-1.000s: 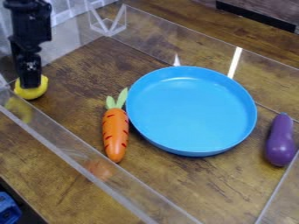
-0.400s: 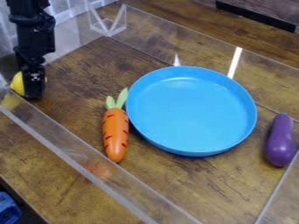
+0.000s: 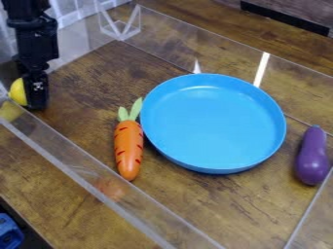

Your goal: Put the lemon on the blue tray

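The lemon [image 3: 16,92] is a small yellow fruit at the far left of the wooden table. Only its left side shows, because a black finger [image 3: 38,90] stands in front of the rest. My gripper [image 3: 30,92] points straight down over it, with its fingers low beside the lemon. Whether the jaws press on the lemon is hidden from this angle. The blue tray [image 3: 215,124] is a large round plate to the right of centre, with nothing on it.
An orange carrot [image 3: 127,146] with a green top lies just left of the tray. A purple eggplant [image 3: 311,156] lies at the right edge. A clear plastic wall [image 3: 92,170] runs along the near side of the table, with another along the back.
A second ago the lemon showed almost whole below the fingertips. Now the fingers reach down around it and hide most of it. The tray, carrot and eggplant have not moved.
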